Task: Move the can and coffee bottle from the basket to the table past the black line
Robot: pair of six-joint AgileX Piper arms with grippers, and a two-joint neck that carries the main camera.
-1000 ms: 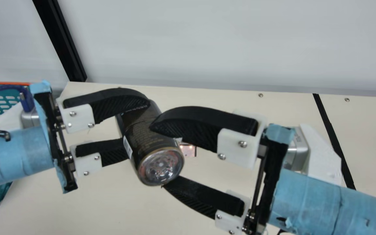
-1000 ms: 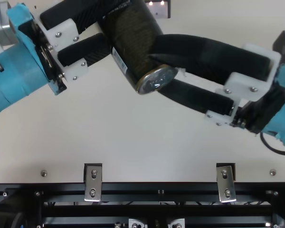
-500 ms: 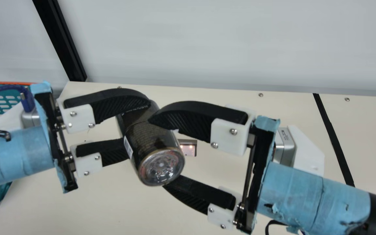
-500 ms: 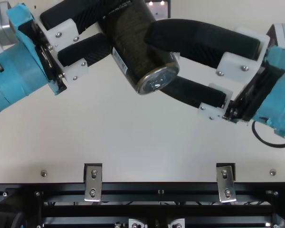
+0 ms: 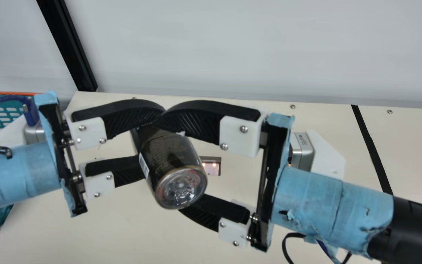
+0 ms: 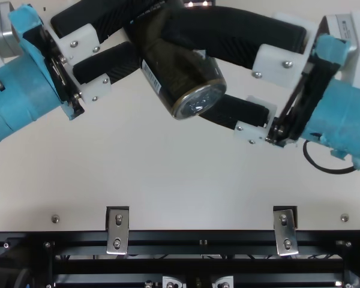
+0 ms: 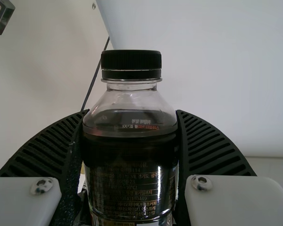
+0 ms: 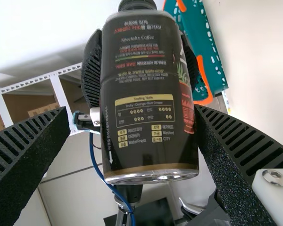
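Observation:
In the main view my left gripper (image 5: 154, 140) is shut on the dark coffee bottle (image 5: 167, 152), which hangs tilted above the table, base toward the camera. From the other side my right gripper (image 5: 170, 165) stands open around the lower part of the bottle, one finger crossing over it and the other partly hidden behind its base. The left wrist view has the black-capped bottle (image 7: 129, 165) between the pads of my left gripper (image 7: 133, 115). In the right wrist view the bottle (image 8: 146, 66) lies between the spread fingers of my right gripper (image 8: 132, 113), with a gap at one side.
The teal basket (image 5: 4, 113) with an orange rim is at the far left, partly behind my left arm. A black line (image 5: 370, 143) crosses the cream table (image 5: 123, 223) at the right. Behind the bottle lies a small metal-framed piece (image 5: 211, 167).
My right gripper has moved left and up in the main view, so its fingers reach farther along the bottle's sides. My left gripper and the bottle have kept still.

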